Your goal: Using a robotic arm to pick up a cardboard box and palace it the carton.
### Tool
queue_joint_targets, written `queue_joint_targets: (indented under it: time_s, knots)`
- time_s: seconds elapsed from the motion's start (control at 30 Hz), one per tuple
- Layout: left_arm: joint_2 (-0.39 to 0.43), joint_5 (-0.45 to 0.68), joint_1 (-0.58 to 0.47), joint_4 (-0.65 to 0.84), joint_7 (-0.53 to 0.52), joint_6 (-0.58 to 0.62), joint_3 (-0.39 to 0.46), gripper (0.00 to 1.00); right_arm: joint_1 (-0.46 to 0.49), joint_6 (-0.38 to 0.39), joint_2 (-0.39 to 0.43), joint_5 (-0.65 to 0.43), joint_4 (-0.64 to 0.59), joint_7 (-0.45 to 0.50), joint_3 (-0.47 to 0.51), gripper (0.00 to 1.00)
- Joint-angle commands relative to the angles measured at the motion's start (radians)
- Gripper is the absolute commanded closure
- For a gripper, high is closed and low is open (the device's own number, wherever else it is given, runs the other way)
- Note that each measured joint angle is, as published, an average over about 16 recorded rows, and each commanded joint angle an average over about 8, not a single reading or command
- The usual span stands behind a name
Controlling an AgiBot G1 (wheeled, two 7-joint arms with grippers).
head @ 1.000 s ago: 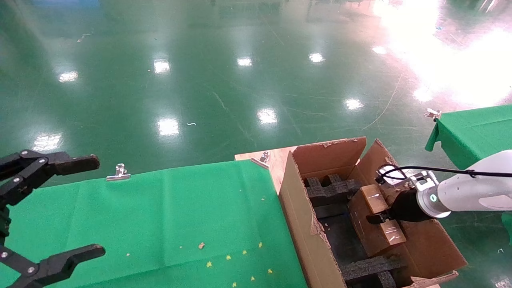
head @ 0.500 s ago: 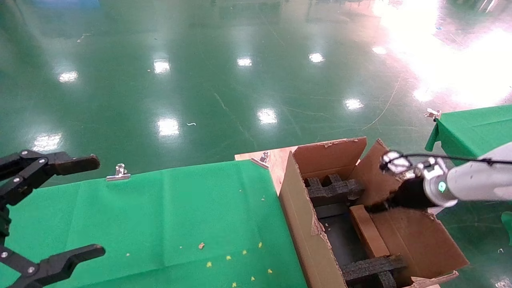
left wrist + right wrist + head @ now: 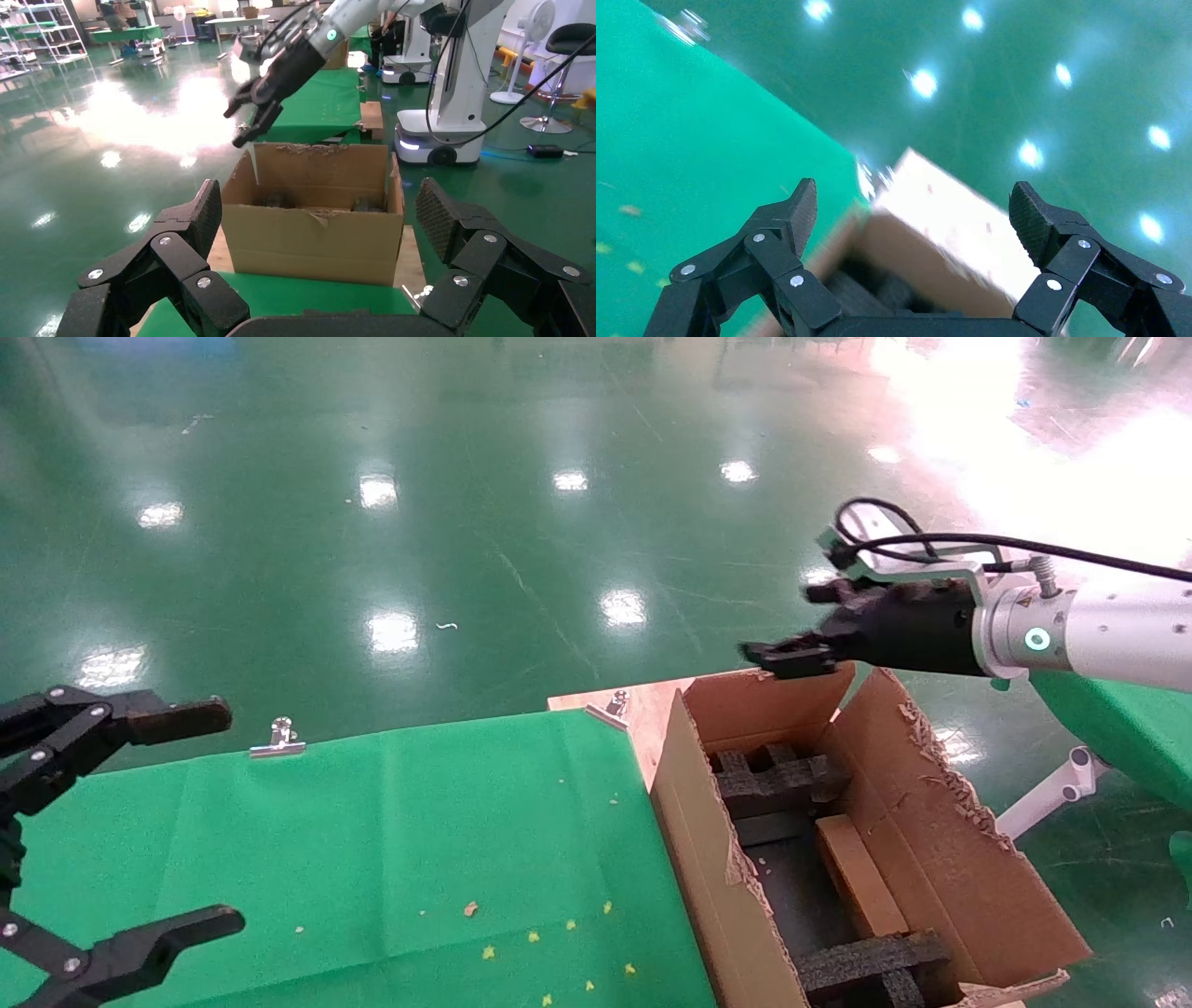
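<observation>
Right gripper (image 3: 792, 658), spread and empty, hovers above the carton (image 3: 941, 859), where the box (image 3: 861, 877) sits settled between the foam blocks.

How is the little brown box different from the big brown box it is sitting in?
The cardboard box is small, slim and closed; the carton is much bigger and open on top, its flaps standing up. The cardboard box's edges look neat, while the carton's edges are ragged and torn. The carton also holds black foam blocks; the cardboard box lies between them. Both are brown cardboard.
</observation>
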Motion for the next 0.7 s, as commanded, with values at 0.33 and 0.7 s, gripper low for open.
queue_joint_targets:
  time_s: [0.33, 0.7]
  knots:
    - [0.0, 0.0, 0.0, 0.0, 0.0, 0.0, 0.0, 0.0, -0.014, -0.006, 0.027, 0.047, 0.065, -0.048, 0.05, 0.0]
    - [0.0, -0.001, 0.0, 0.001, 0.0, 0.0, 0.0, 0.0, -0.138, -0.129, -0.003, 0.06, 0.059, -0.093, 0.244, 0.0]
